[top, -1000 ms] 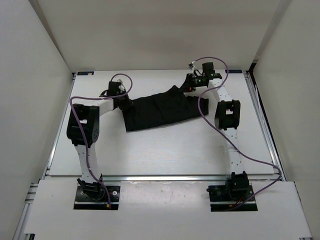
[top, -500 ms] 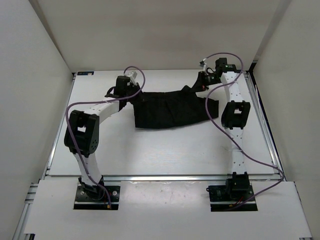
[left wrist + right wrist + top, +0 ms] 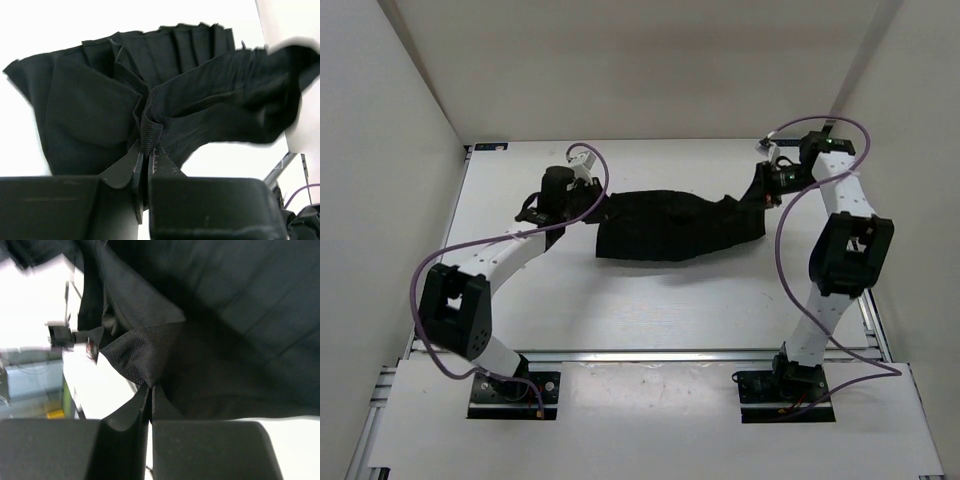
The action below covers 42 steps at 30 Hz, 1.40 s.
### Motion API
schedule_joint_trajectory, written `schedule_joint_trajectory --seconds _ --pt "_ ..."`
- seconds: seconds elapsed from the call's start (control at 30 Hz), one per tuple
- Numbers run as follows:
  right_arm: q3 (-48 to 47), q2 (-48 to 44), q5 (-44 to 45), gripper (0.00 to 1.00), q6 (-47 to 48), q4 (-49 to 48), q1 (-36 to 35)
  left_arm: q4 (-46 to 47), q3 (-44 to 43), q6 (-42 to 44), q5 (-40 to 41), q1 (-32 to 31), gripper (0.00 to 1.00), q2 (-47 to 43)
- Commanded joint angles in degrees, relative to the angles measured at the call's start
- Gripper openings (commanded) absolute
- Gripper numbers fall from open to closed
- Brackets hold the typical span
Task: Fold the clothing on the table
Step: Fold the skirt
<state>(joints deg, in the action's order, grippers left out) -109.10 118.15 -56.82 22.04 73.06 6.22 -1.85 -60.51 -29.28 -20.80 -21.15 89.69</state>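
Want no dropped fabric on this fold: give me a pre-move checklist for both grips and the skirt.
1. Grip of the left gripper on the clothing: ok, fabric is gathered between its fingers.
2. Grip of the right gripper on the clothing's woven edge: ok, shut on it.
3. Fabric spread flat and smooth: not ok, bunched at the left pinch.
4. Fabric lifted off the table: ok at both grips.
5. Bare surface on the near side for laying the fold: ok.
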Motion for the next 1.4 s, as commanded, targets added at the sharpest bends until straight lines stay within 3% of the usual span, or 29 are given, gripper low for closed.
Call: schedule_joint_trajectory --seconds 0.0,0.2,0.47,0.7,0.83,1.1,1.37 --pt "12.1 -9.3 -0.1 0.01 4.2 -8.2 -3.4 1.1 2.7 0.8 -0.9 -0.6 0.0 -7.0" --pt "31.0 -14.5 0.7 0.0 -7.2 -39.5 -5.7 -1.4 7.1 0.4 -2.8 -3.5 0.0 -12.6" --pt "47.1 -26.3 2.5 0.0 -20.4 -59.8 -1.7 -9.8 17.6 -1.5 -0.1 0.7 0.0 -29.3" --pt "50.2 -27.6 4.6 0.0 -21.7 -60.2 -0.9 -8.1 22.8 -5.5 1.2 0.8 0.0 -35.5" --pt "48.5 -25.2 2.8 0.0 -27.6 -64.1 0.1 -3.8 24.6 -9.0 -0.7 5.1 0.0 -33.7" --pt "41.4 -17.7 4.5 0.0 -29.0 -67.2 -2.9 3.5 28.1 -13.5 0.4 11.4 0.0 -30.1" --pt "33.7 -9.6 7.5 0.0 -31.1 -68.1 -5.2 3.7 23.9 -14.9 9.6 7.4 0.0 -23.3"
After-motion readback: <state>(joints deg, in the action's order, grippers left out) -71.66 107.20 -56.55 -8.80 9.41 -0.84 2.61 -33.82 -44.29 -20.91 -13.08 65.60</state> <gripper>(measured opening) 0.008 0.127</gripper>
